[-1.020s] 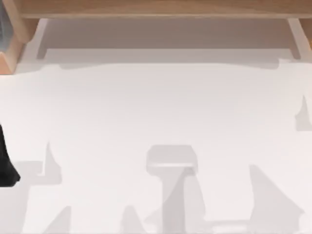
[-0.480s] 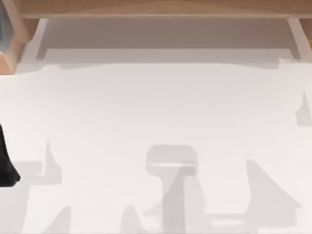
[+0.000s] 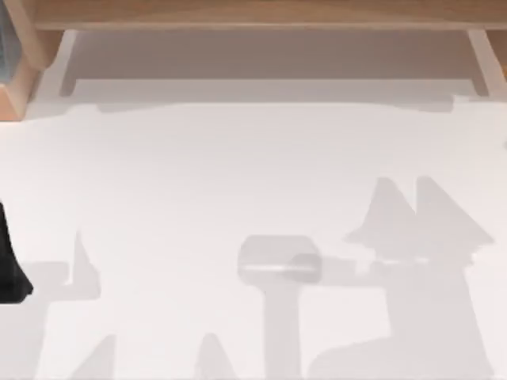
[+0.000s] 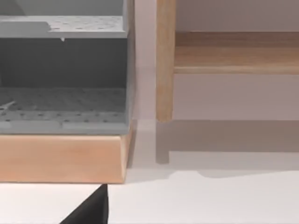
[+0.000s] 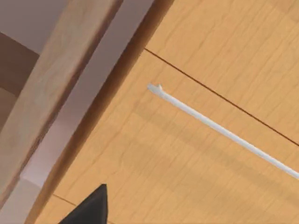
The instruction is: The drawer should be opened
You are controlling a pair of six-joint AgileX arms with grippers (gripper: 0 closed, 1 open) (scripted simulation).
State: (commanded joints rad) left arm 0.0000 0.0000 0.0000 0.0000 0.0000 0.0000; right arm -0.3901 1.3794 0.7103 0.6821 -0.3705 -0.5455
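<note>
Ahead of your right gripper [image 5: 91, 205]: drawer [image 5: 196, 154] front, near, fingers' state cannot be told.
Handle count: one white bar [image 5: 219, 130].
Left gripper [image 4: 88, 210]: near table's [image 3: 238, 174] left edge, by one grey rack [image 4: 63, 74].
Room: open white tabletop.

The counter [image 3: 238, 174] is plain white. The drawer [image 5: 196, 154] front is light wood grain with a pale silver handle [image 5: 219, 130]. A grey perforated rack [image 4: 63, 109] sits on tan wood.

Left arm [image 3: 9, 261] at table's left edge
</note>
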